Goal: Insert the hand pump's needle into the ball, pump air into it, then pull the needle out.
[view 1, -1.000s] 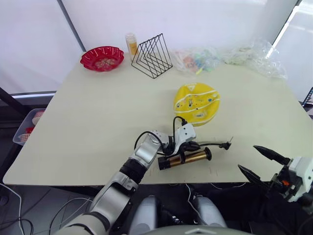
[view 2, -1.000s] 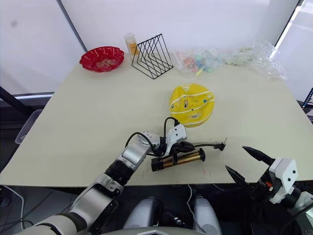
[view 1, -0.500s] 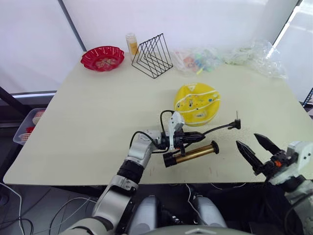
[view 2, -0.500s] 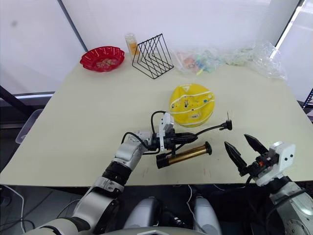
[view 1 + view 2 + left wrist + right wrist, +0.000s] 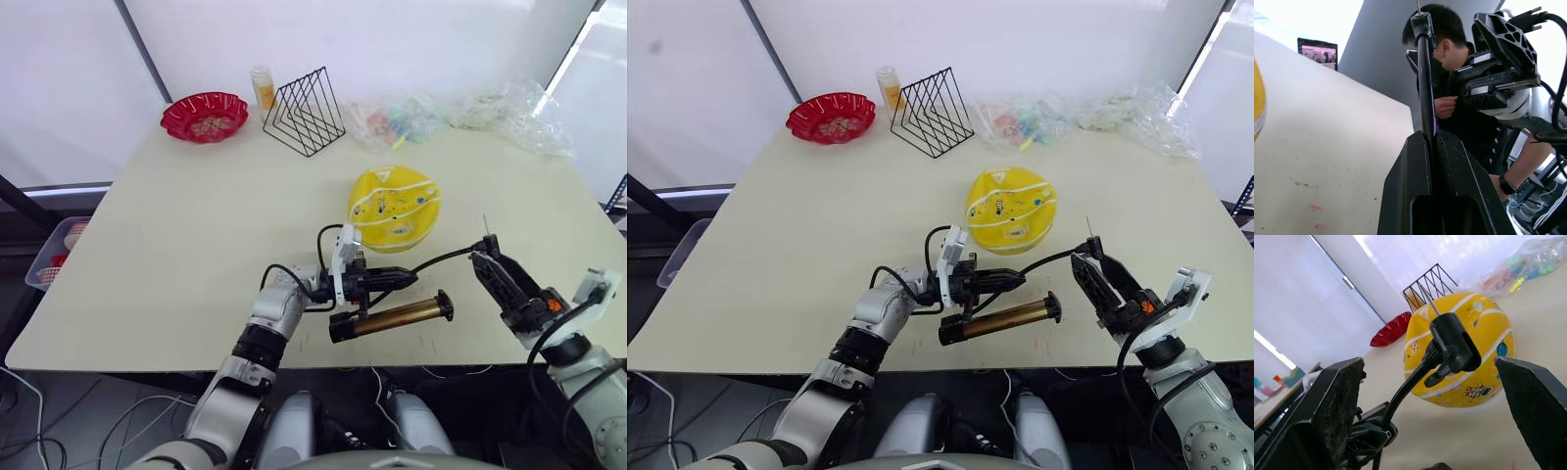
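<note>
1. Here the left end effector (image 5: 392, 282) is clamped on the hose (image 5: 446, 258), the pump (image 5: 392, 318) hanging above the desk's (image 5: 196, 235) near edge.
2. The right end effector (image 5: 1435, 396) is spread wide around the needle (image 5: 485, 225), near the yellow ball (image 5: 395, 207).

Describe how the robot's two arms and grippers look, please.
The left arm has silver-grey metal segments with black joints, loose black cables and a white wrist block. The left gripper has slim black fingers. The right gripper also has pointed black fingers, a small orange mark, a white wrist bracket and black cables.
</note>
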